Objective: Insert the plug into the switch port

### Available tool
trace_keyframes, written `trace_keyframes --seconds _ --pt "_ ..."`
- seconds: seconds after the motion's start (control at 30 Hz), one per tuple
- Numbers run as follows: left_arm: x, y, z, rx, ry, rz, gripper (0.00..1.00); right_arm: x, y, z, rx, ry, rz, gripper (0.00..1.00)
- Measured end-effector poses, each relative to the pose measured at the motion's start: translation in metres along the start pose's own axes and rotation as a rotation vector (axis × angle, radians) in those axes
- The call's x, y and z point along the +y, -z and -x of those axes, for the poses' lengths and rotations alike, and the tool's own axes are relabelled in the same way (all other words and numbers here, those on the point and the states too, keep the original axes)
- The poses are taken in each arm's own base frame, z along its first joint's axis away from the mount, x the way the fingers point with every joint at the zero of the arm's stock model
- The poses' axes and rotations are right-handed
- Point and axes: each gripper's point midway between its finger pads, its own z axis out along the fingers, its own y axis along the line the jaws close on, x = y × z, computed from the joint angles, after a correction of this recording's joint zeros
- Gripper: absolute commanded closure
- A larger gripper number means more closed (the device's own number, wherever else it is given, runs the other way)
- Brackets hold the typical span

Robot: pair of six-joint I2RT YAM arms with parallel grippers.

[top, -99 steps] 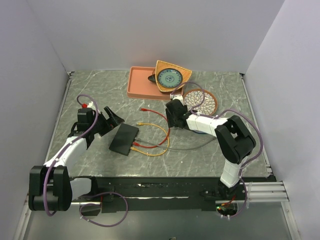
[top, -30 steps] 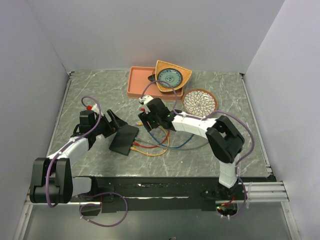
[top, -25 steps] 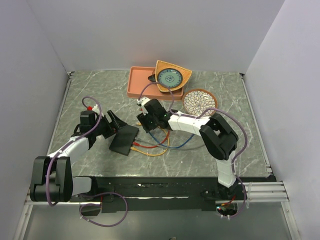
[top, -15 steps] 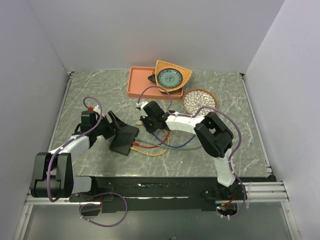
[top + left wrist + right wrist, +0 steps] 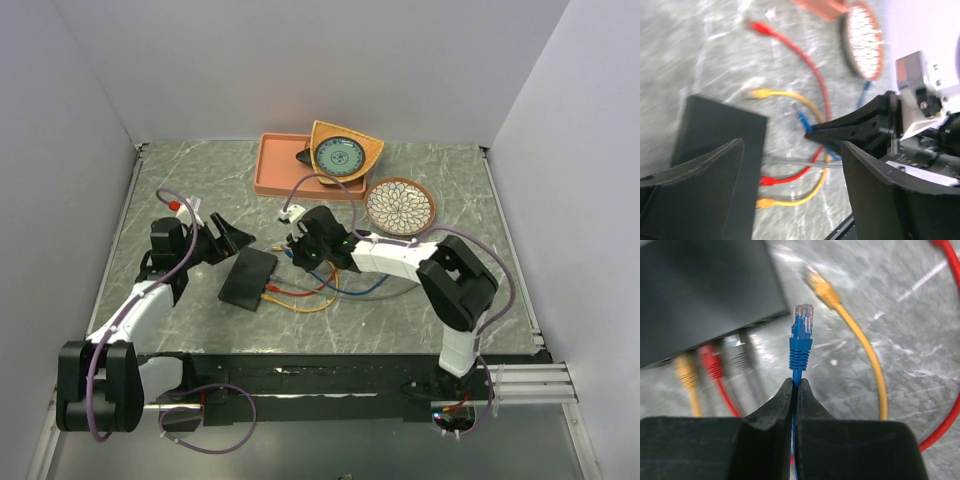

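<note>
The black switch (image 5: 248, 277) lies flat left of centre, with yellow, red and grey cables plugged into its near-right edge. My right gripper (image 5: 795, 383) is shut on the blue cable just behind its plug (image 5: 801, 325). The plug sticks out past the fingertips, held above the table a short way from the switch's (image 5: 705, 295) row of ports. In the top view the right gripper (image 5: 302, 250) hovers just right of the switch. My left gripper (image 5: 232, 236) is open with nothing between its fingers, above the switch's (image 5: 720, 135) far-left corner.
A loose yellow plug (image 5: 820, 286) and a loose red plug (image 5: 760, 27) lie on the marble table beyond the switch. At the back stand a salmon tray (image 5: 275, 170), an orange bowl (image 5: 342, 152) and a patterned plate (image 5: 400, 204).
My right gripper has shut on the blue cable and carried its plug slightly nearer and leftward. The left gripper still hovers above the switch's left edge.
</note>
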Motion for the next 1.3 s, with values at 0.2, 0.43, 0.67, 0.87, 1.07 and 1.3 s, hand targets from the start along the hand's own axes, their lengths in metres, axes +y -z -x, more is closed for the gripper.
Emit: trace_keyframes --seconds 0.2,0.43,0.67,0.87,1.07,1.3 --pt "-0.03 0.005 -0.001 -0.005 -0.039 -0.155 0.25 0.022 0.021 0.009 -0.093 0.053 0.117 1.0" --pt "-0.06 0.005 -0.019 0.054 -0.087 -0.288 0.34 0.049 0.045 0.011 -0.157 0.078 0.271 1.0" --pt "-0.085 0.004 -0.039 0.102 -0.142 -0.367 0.43 0.063 0.075 0.027 -0.249 0.066 0.397 1.0" --pt "-0.093 0.004 -0.045 0.117 -0.165 -0.397 0.47 0.068 0.093 0.033 -0.293 0.051 0.438 1.0" --pt "-0.099 0.004 -0.051 0.132 -0.175 -0.415 0.51 0.071 0.1 0.039 -0.311 0.041 0.463 1.0" --pt "-0.104 0.002 -0.056 0.148 -0.185 -0.433 0.92 0.073 0.101 0.037 -0.302 0.029 0.476 0.98"
